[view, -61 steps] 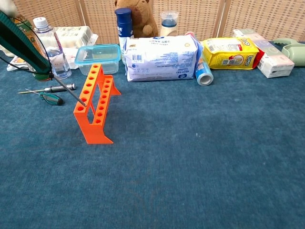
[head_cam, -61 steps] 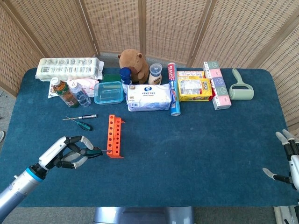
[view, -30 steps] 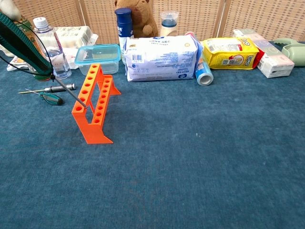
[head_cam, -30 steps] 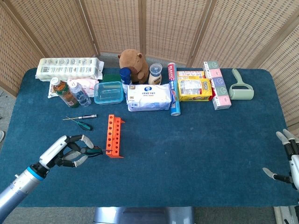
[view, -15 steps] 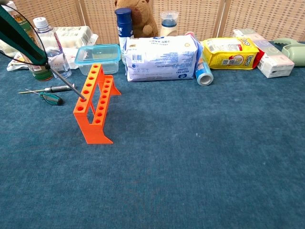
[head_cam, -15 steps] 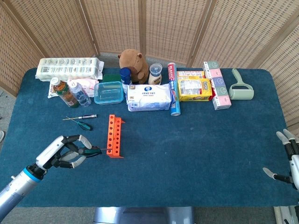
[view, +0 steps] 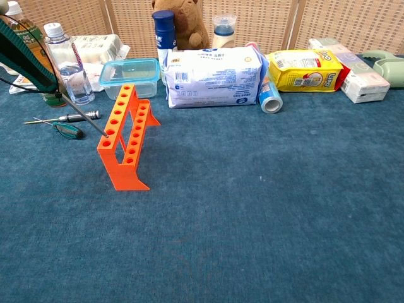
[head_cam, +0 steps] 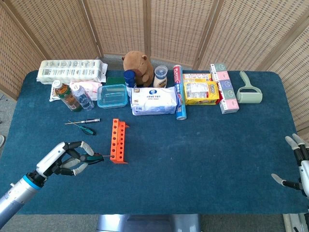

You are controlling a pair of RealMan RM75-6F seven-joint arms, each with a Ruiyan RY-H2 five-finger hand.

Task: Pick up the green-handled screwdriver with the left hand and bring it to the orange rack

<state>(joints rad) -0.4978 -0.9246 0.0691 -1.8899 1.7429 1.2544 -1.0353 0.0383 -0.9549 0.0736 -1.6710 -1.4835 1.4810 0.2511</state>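
Your left hand point(head_cam: 67, 159) was clamped on the green-handled screwdriver point(head_cam: 92, 157) — light, stiff, handle-heavy — tip beside the orange rack point(head_cam: 117, 141); your right hand point(head_cam: 298, 164) hung apart, holding nothing.

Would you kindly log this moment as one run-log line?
left hand: holds green-handled screwdriver | tip: at orange rack | right hand: open, idle

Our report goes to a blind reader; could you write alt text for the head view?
The left hand holds the green-handled screwdriver, tip at the orange rack on a blue table. Groceries and a plush toy line the far edge.
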